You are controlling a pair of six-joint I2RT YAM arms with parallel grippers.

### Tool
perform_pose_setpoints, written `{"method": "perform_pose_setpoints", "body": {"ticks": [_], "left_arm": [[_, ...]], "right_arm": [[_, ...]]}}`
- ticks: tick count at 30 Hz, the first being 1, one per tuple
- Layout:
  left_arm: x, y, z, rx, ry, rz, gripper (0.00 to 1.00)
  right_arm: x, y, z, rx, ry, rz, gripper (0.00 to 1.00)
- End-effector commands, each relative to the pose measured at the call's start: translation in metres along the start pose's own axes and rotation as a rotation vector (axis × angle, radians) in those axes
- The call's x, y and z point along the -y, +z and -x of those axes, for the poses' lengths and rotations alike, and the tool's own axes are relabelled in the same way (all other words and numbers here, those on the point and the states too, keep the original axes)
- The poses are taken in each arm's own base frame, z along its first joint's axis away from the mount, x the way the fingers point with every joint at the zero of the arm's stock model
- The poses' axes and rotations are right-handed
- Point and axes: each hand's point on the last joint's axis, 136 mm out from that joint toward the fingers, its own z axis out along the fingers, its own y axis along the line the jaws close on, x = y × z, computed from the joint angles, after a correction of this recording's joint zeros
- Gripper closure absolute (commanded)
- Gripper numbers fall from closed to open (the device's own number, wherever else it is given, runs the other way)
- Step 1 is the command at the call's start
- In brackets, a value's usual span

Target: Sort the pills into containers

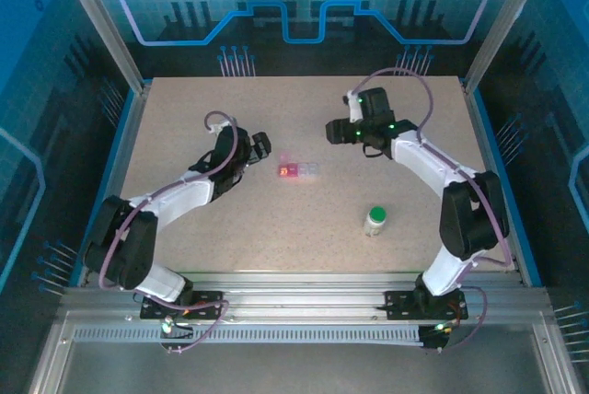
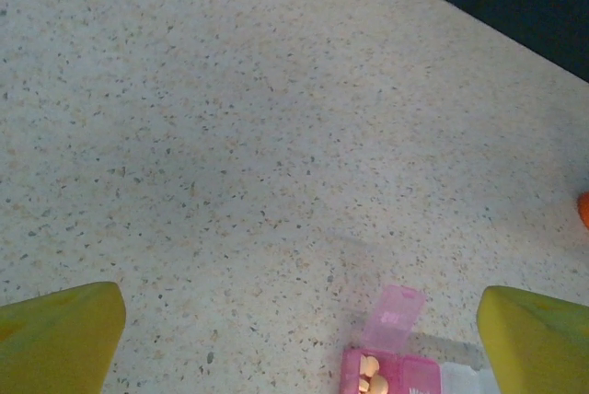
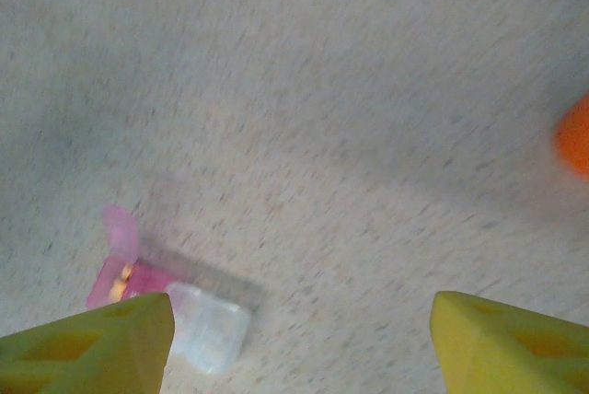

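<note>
The pill box (image 1: 298, 171) lies mid-table, a pink-red compartment joined to a colourless one. In the left wrist view the pink compartment (image 2: 391, 374) has its lid (image 2: 394, 318) standing up, and tan pills (image 2: 371, 377) lie inside. The right wrist view is blurred and shows the pink part (image 3: 129, 276) beside the colourless part (image 3: 212, 325). My left gripper (image 1: 261, 145) hovers left of the box, open (image 2: 299, 339), nothing between its yellow fingers (image 2: 64, 339). My right gripper (image 1: 333, 131) hangs to the right and further back, also open (image 3: 304, 343) and empty.
A small white bottle with a green cap (image 1: 375, 220) stands upright near the front right, close to the right arm. An orange object sits at the right edge of the left wrist view (image 2: 583, 210) and shows as an orange blur (image 3: 575, 136) in the right wrist view.
</note>
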Motion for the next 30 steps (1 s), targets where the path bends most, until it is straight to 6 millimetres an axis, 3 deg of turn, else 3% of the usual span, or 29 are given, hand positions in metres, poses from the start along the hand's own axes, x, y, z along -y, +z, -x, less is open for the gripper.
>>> {"method": "perform_pose_setpoints", "body": {"ticks": [1, 7, 10, 14, 18, 30], "left_arm": [[-0.01, 0.008, -0.014, -0.107, -0.055, 0.08, 0.01], [0.002, 0.023, -0.025, -0.223, -0.033, 0.087, 0.01], [0.019, 0.028, -0.029, -0.295, 0.058, 0.021, 0.01], [0.024, 0.033, -0.033, -0.366, 0.103, 0.026, 0.05], [0.03, 0.042, -0.037, -0.409, 0.099, 0.01, 0.16], [0.028, 0.068, -0.043, -0.479, 0.071, 0.033, 0.27]], "right_arm": [[-0.024, 0.019, -0.026, -0.08, 0.057, 0.074, 0.27], [-0.047, 0.05, -0.062, -0.195, 0.059, 0.139, 0.32], [-0.055, 0.059, -0.073, -0.231, 0.053, 0.161, 0.33], [-0.06, 0.073, -0.085, -0.272, 0.05, 0.166, 0.34], [-0.058, 0.084, -0.092, -0.296, 0.045, 0.149, 0.36], [-0.056, 0.095, -0.097, -0.313, 0.035, 0.147, 0.42]]}}
